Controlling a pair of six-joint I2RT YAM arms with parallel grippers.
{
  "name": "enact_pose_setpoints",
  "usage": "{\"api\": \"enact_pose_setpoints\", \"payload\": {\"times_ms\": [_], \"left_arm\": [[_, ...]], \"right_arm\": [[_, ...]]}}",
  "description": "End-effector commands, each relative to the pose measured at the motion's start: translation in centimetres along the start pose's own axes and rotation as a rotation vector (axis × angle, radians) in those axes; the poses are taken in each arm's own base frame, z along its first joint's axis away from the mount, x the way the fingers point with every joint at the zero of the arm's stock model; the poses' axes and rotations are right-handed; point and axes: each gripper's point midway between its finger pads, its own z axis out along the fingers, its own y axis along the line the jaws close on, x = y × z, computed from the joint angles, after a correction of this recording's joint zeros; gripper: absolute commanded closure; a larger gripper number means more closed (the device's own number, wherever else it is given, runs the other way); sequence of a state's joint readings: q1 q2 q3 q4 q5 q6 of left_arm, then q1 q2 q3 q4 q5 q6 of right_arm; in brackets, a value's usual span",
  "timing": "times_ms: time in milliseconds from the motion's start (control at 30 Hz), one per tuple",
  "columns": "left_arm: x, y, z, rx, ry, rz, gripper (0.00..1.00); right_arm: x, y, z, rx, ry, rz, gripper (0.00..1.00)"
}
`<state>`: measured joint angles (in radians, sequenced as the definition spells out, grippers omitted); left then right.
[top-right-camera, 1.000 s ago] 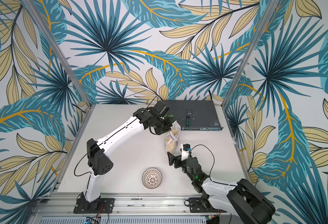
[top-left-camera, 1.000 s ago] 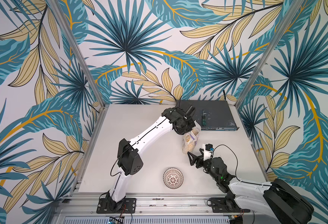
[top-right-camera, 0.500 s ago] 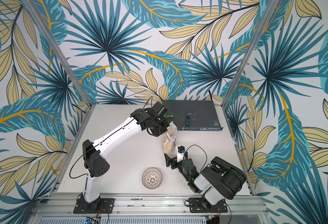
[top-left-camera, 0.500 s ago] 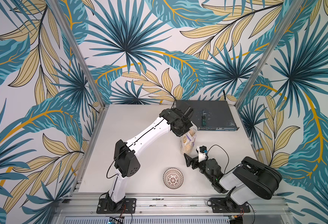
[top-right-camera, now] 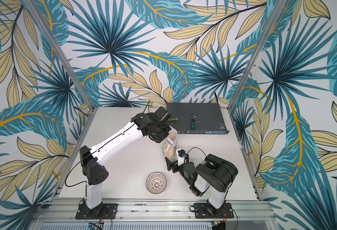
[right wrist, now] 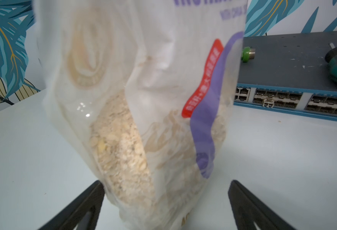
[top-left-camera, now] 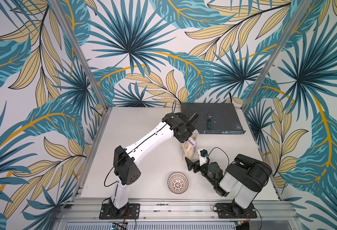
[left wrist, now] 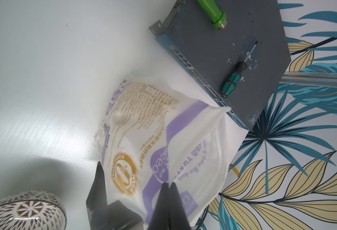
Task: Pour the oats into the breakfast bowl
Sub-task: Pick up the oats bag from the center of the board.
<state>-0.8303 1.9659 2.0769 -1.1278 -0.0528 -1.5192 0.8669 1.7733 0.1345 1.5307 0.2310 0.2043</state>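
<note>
Pinching the oats pouch [top-left-camera: 189, 148] by its top, the left gripper [left wrist: 168, 185] holds it upright; the right gripper [right wrist: 166, 185], spread wide, flanks its base, probably to tip it toward the nearby bowl [top-left-camera: 177, 183].

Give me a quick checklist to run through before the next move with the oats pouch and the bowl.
1. Grip: left pincer shut on the top edge of the oats pouch: ok.
2. Support: right pincer open, its fingers either side of the pouch's bottom: ok.
3. Target: breakfast bowl upright, no oats in it: ok.
4. Alignment: pouch over the bowl: not ok. The bowl sits apart from it, nearer the table's front edge.
5. Pouch mouth open for pouring: cannot tell.
6. Pouch bottom lifted off the table: cannot tell.
</note>
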Motion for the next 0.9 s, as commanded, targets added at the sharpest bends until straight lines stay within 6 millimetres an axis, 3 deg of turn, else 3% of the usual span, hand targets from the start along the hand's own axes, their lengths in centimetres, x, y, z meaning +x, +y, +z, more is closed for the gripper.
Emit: {"api": "enact_pose_setpoints", "payload": {"times_ms": [0,167,400,667,733,867], "left_arm": [[-1.3,-2.0,-5.4,0.139,-0.078,-0.067,1.00],[-1.9,-0.8,-6.3,0.125,-0.161,-0.096,1.00],[-2.0,0.9,-5.3,0.074,-0.174,-0.123,1.00],[-2.6,1.0,-4.4,0.057,-0.193,-0.076,1.00],[-2.6,1.1,-4.1,0.050,-0.187,-0.051,0.95],[-2.1,0.3,-3.6,0.070,-0.135,0.009,0.74]], "right_arm": [[-0.3,0.3,0.8,0.001,-0.018,-0.022,0.00],[-0.1,-0.7,1.2,0.055,-0.035,-0.010,0.00],[-0.5,-2.1,1.0,0.113,-0.042,0.015,0.00],[0.3,0.1,0.7,-0.022,-0.014,-0.057,0.00],[0.7,0.9,0.5,-0.071,-0.006,-0.082,0.00],[0.9,1.5,0.4,-0.112,0.005,-0.104,0.00]]}}
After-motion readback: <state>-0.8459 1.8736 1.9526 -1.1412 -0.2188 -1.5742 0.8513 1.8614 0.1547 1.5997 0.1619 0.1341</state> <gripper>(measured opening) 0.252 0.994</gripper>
